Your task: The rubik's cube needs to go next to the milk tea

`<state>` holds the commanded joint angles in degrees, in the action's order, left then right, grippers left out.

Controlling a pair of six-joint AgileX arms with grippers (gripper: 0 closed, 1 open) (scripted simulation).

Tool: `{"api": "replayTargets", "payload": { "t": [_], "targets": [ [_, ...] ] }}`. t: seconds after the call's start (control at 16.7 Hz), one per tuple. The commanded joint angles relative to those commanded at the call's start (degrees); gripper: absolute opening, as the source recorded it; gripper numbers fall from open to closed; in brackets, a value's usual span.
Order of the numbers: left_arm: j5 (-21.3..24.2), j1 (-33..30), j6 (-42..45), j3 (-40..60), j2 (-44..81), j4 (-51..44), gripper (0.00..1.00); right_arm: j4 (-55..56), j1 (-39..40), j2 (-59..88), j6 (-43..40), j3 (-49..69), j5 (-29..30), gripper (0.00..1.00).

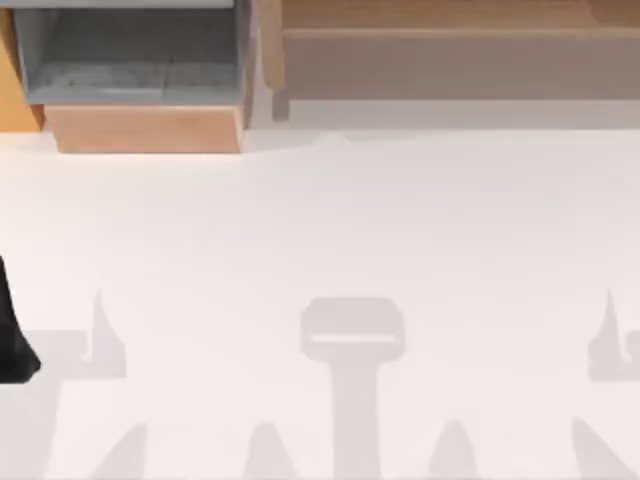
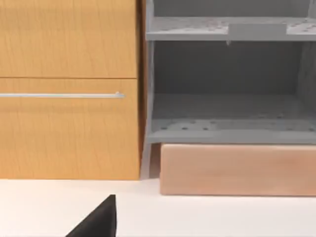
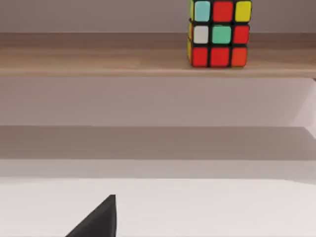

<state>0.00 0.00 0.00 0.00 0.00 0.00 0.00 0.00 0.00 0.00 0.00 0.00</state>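
The rubik's cube (image 3: 219,34) stands on a wooden shelf board (image 3: 98,57) against the back wall, with red, green, white, cyan and yellow squares facing the right wrist camera. A black corner of my right gripper (image 3: 98,221) shows low over the white table, well short of the shelf and off to one side of the cube. My left gripper (image 2: 98,221) shows as the same kind of black corner, facing the cabinet. A dark part of my left arm (image 1: 15,340) sits at the table's left edge. The milk tea is out of view.
A wooden cabinet (image 2: 69,89) with a silver handle (image 2: 61,95) stands at the back left. Beside it is a grey open shelf unit (image 1: 130,55) on a pale wooden base (image 1: 145,130). The long wooden shelf (image 1: 450,50) runs along the back right. The white table (image 1: 330,230) spreads in front.
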Motion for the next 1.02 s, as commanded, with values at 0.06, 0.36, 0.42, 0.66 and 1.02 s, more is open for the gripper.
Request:
{"api": "replayTargets", "payload": {
  "t": [0.06, 0.36, 0.42, 0.66, 1.02],
  "targets": [
    [0.0, 0.0, 0.0, 0.0, 0.0, 0.0, 1.0, 0.0, 0.0, 0.0, 0.0, 0.0, 0.0, 1.0],
    [0.0, 0.0, 0.0, 0.0, 0.0, 0.0, 1.0, 3.9, -0.5, 5.8, 0.1, 3.0, -0.2, 1.0],
    [0.0, 0.0, 0.0, 0.0, 0.0, 0.0, 1.0, 5.7, -0.7, 8.7, 0.1, 4.3, -0.3, 1.0],
    [0.0, 0.0, 0.0, 0.0, 0.0, 0.0, 1.0, 15.4, -1.6, 25.5, 0.3, 11.7, -1.0, 1.0],
    [0.0, 0.0, 0.0, 0.0, 0.0, 0.0, 1.0, 33.2, -3.4, 58.6, 0.5, 25.3, -2.4, 1.0]
  ]
}}
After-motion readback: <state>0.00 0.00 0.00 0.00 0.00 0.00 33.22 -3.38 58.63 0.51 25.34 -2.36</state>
